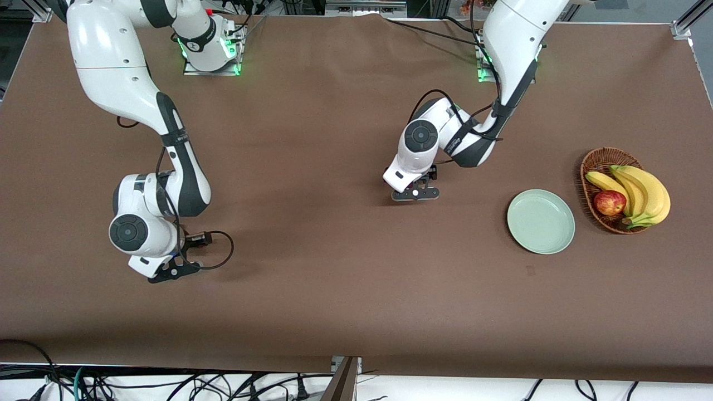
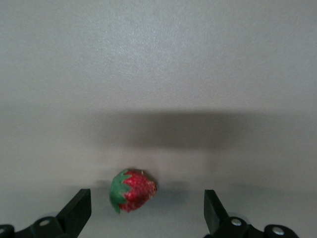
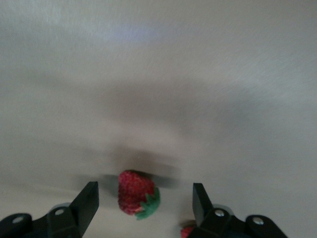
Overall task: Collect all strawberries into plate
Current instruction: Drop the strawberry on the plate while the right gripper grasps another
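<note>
Mint-green plate (image 1: 540, 221) bare; wicker basket (image 1: 594, 161) holds bananas (image 1: 640, 192) and apple (image 1: 609, 203); both grippers, left (image 2: 146, 210) and right (image 3: 143, 206), gape over strawberries (image 2: 132, 190), seemingly ungripped

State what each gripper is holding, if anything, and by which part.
Nothing is held. The left gripper stands open around a strawberry lying on the table; the right gripper likewise brackets another strawberry, fingers clear of it.

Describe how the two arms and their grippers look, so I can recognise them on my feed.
Both arms have glossy white shells, black joint bands and round dark grey joint caps, and loose black cables. Bases glow green. The left gripper and right gripper are black with two fingers.
</note>
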Robot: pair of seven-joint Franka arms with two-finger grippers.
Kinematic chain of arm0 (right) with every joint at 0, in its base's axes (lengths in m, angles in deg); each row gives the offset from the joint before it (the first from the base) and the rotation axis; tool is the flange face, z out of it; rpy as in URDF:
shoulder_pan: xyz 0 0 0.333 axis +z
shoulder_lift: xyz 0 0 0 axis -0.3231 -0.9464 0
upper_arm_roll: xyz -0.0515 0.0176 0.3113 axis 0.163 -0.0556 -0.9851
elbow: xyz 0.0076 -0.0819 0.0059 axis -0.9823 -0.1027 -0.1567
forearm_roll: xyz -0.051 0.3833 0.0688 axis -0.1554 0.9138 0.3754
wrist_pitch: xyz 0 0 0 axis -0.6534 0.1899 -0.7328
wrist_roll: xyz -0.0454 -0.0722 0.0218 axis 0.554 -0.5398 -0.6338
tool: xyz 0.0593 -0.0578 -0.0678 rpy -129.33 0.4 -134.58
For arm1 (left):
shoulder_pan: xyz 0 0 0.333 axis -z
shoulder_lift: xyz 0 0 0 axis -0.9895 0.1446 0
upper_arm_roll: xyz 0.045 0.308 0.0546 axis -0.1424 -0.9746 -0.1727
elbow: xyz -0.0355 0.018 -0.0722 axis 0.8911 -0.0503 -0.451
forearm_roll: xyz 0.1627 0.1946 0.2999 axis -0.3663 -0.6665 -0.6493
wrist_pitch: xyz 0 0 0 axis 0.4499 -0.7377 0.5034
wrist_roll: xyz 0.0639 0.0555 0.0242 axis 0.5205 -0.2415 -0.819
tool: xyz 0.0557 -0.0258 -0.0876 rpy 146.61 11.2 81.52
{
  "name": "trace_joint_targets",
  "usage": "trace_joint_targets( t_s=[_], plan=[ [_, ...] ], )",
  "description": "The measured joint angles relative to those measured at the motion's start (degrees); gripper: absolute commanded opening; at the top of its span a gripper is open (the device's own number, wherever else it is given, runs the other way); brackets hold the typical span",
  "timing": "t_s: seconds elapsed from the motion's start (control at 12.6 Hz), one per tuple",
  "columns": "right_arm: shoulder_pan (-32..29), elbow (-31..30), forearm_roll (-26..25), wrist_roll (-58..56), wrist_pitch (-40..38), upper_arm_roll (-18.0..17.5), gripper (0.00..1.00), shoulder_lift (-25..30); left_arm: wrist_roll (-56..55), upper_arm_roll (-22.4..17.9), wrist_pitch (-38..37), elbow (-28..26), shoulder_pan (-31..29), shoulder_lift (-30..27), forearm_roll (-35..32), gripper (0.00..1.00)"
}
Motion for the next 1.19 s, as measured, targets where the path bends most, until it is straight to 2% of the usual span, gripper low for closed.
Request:
trace_joint_targets(
  t_s=[0.08, 0.24, 0.32, 0.48, 0.56, 0.71, 0.95, 1.11, 1.19],
  plan=[
    [0.0, -0.4, 0.5, 0.0, 0.1, -0.1, 0.70, 0.0, -0.5, -0.3, 1.1, -0.6, -0.1, 0.2, -0.7, 0.52],
    [0.0, -0.8, 0.8, 0.0, 0.1, -0.1, 0.52, 0.3, -0.5, -0.6, 1.4, -0.8, -0.4, 0.2, -0.7, 0.30],
    [0.0, -1.0, 0.9, 0.0, 0.1, -0.1, 0.42, 0.4, -0.6, -0.6, 1.4, -0.8, -0.5, 0.1, -0.7, 0.23],
    [0.0, -1.3, 1.2, -0.1, 0.1, -0.2, 0.22, 0.5, -1.0, -0.6, 1.5, -0.7, -0.5, -0.1, -0.7, 0.20],
    [0.0, -1.4, 1.2, -0.1, 0.1, -0.3, 0.15, 0.6, -1.1, -0.6, 1.5, -0.7, -0.5, -0.3, -0.7, 0.09],
    [0.0, -1.5, 1.2, -0.1, 0.1, -0.4, 0.14, 0.8, -1.3, -0.7, -0.3, -0.6, -0.5, -1.5, -0.7, 0.08],
    [0.0, -1.5, 1.3, -0.1, 0.1, -0.5, 0.14, 0.8, 0.9, -1.1, -10.8, 0.9, -1.7, -5.6, -1.0, 0.09],
    [0.1, -1.5, 1.3, -0.1, 0.1, -0.5, 0.14, 0.8, 10.3, -1.2, -18.2, 3.3, -5.6, -8.8, -1.1, 0.10],
    [0.1, -1.5, 1.4, 0.0, 0.1, -0.5, 0.14, 0.8, 17.2, -1.2, -19.9, 4.4, -8.4, -9.9, -1.1, 0.14]
  ],
)
